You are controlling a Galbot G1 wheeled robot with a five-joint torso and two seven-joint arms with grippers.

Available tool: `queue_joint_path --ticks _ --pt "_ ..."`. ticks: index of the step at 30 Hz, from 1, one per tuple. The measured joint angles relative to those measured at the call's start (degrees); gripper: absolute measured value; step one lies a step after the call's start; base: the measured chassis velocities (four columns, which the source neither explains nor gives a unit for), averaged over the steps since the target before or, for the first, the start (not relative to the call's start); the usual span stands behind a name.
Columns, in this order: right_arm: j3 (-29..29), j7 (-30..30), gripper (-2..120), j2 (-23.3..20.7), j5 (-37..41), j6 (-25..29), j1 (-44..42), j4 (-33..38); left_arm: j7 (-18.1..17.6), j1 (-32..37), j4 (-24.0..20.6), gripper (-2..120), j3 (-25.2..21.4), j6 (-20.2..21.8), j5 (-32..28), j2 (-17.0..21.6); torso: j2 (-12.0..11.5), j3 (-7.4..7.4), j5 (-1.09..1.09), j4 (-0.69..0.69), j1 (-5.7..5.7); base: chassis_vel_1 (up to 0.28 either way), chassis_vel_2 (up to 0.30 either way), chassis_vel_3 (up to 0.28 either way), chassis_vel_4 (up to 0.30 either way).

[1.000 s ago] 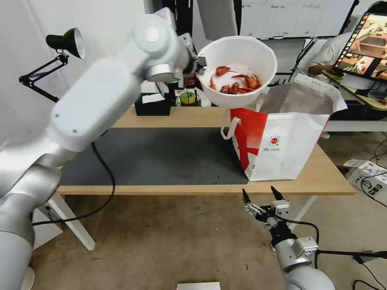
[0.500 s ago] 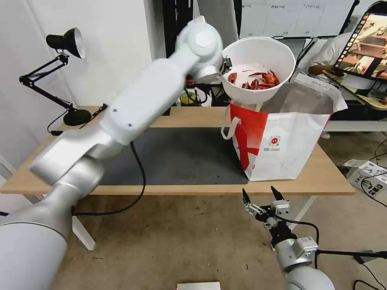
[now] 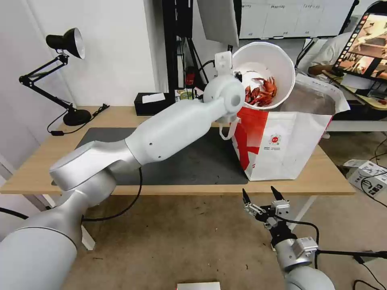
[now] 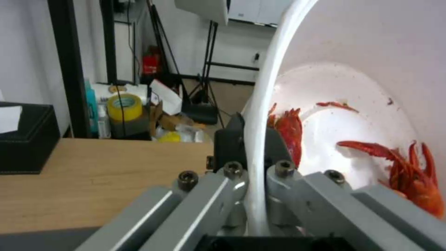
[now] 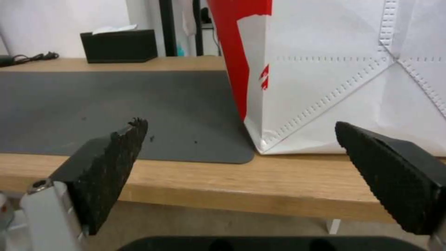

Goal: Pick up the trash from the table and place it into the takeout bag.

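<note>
Two arms in the scene, one busy and one idle. At far left on the table (image 3: 32, 169), a black desk lamp (image 3: 66, 44); further right, at the far edge, a black tissue box (image 3: 152, 104) with a white tissue on top. Across the dark grey mat (image 3: 189, 161), the left arm, stretched up and to the right. Left gripper (image 4: 248, 170) pressed on the rim of the white bowl (image 3: 278, 60), one finger outside the wall and one inside, pinching the thin white edge between them. Bowl lifted well above the table, tilted steeply toward the right, mouth facing the camera, directly above the near-left corner of the open takeout bag (image 3: 290, 149). Red crayfish shells (image 3: 262, 92) gathered at the low side of the bowl. Bag upright on the right part of the table, partly on the mat, silver lining visible at the open top, white loop handle hanging on the left side. Lower right, below the near table edge and apart from everything: right gripper (image 3: 262, 196), fingers spread wide, holding nothing.
</note>
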Motion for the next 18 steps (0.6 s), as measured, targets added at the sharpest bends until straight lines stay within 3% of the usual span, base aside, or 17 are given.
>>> queue_joint_path --ticks 14,18 --pt "0.0 0.0 100 0.0 0.0 0.0 0.0 0.0 2.7 -0.9 -2.3 0 2.2 1.8 0.5 1.0 0.0 0.00 0.00 -0.02 0.01 0.000 0.000 0.000 0.000" --pt "0.0 0.0 100 0.0 0.0 0.0 0.0 0.0 4.9 -1.1 -4.8 0 2.3 5.3 -2.2 2.6 0.0 0.00 0.00 -0.02 0.00 0.000 0.000 0.000 0.000"
